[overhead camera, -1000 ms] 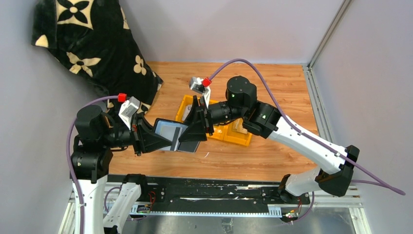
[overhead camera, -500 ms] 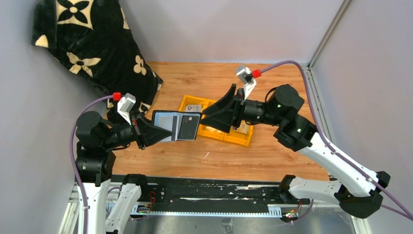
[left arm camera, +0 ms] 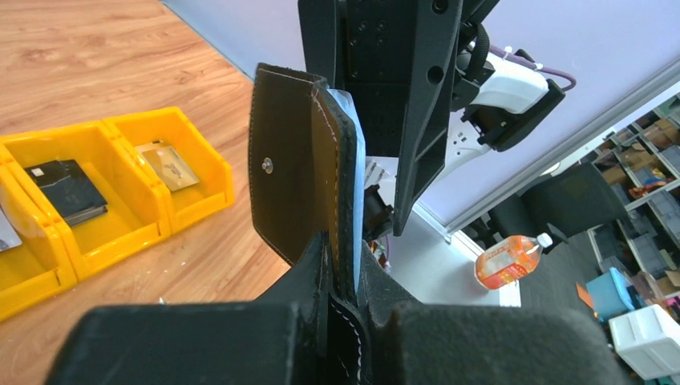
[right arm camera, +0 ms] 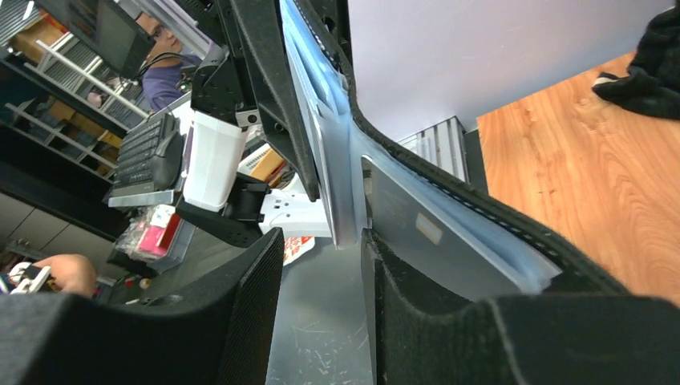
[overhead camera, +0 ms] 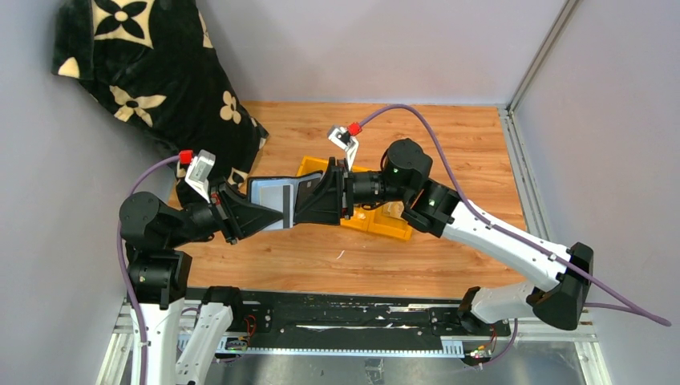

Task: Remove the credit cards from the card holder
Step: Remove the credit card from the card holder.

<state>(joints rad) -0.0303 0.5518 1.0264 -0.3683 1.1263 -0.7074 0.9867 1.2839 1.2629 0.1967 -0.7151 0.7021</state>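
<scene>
Holder (left arm camera: 293, 184) is pinched by left gripper (left arm camera: 343, 269) jaws.
Right gripper (right arm camera: 321, 245) jaws are spread; stiff, slick card (right arm camera: 405, 220) is likely best taken edgewise.

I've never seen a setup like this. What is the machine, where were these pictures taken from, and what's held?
Two robot arms are bolted to the near edge of a wooden table. One picture looks down from above; the other two come from cameras on the wrists. The left hand pinches an opened card holder in the air. The right hand meets its other end, fingers apart. A silvery card sits in its pale blue pocket. On the table stands a yellow tray with a black card and a tan card; a flowered blanket lies far left.
</scene>
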